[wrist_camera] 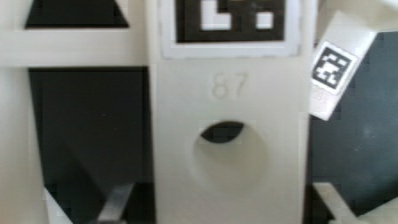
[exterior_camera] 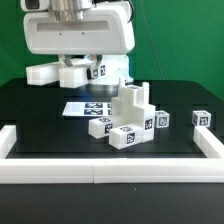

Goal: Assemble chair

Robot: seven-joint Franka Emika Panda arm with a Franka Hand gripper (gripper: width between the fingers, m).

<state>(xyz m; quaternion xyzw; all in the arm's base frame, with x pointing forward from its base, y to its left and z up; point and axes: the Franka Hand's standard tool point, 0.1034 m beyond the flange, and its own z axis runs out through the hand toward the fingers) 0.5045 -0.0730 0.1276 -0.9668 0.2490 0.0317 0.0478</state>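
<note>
We are seeing white, tagged chair parts. A stepped piece is standing upright, short blocks are lying just beside its base, and two small cubes are sitting toward the exterior view's right. Close up, a flat panel is showing an oval hole.

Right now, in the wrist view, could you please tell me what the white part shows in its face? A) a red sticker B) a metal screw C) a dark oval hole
C: the white part has a dark oval hole in its face.
</note>
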